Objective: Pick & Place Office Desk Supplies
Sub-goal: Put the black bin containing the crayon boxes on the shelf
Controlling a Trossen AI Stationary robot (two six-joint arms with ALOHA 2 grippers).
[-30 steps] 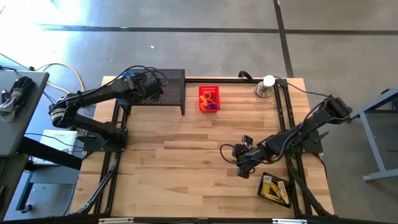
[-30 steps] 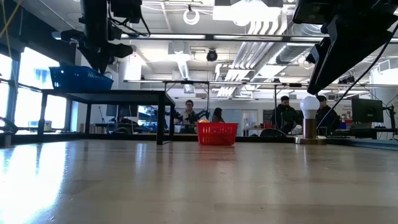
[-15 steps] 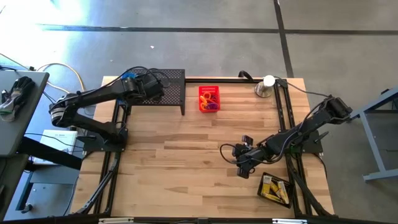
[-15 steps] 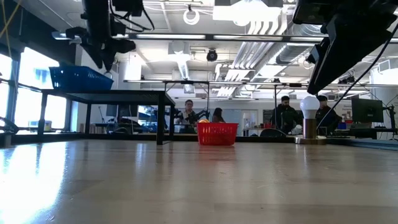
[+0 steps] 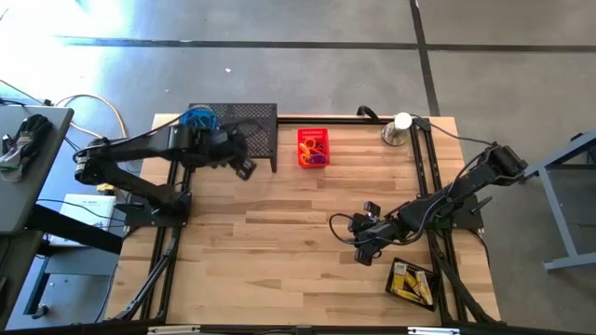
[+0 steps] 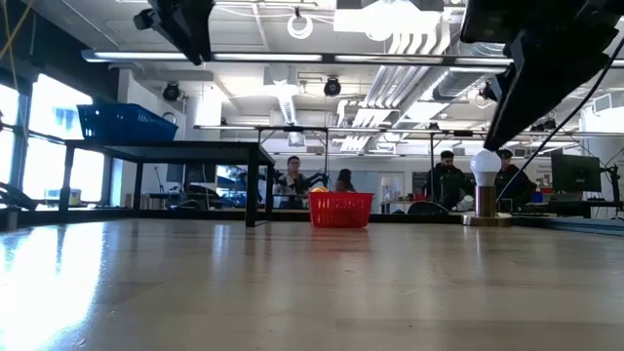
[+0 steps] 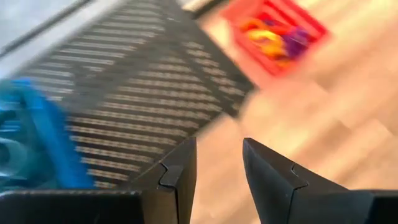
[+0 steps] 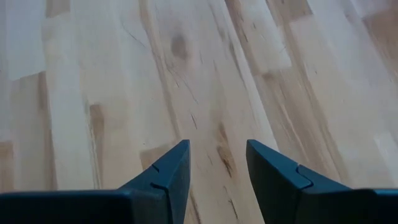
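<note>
Orange, purple and yellow elastic loops (image 5: 314,146) (image 7: 273,38) lie in a small red basket (image 5: 313,160) at the table's far middle. Yellow-and-white boxes (image 5: 407,277) sit in a black tray (image 5: 429,279) at the near right. My left gripper (image 5: 245,169) (image 7: 219,144) hangs open and empty in the air by the near right corner of the black mesh shelf (image 5: 250,130). My right gripper (image 5: 361,253) (image 8: 217,146) hovers open over bare wood, just left of the tray.
A blue basket (image 5: 197,118) (image 6: 125,122) stands on the mesh shelf at the far left. A silver dome with a white ball (image 5: 399,128) is at the far right. Bare wood lies across the table's middle and near left. People sit in the room beyond the table.
My left gripper has come away from the blue basket, rising and swinging toward the table's near edge and a little right, turning as it went. The basket stays on the shelf and now shows more, though still partly hidden under the arm.
</note>
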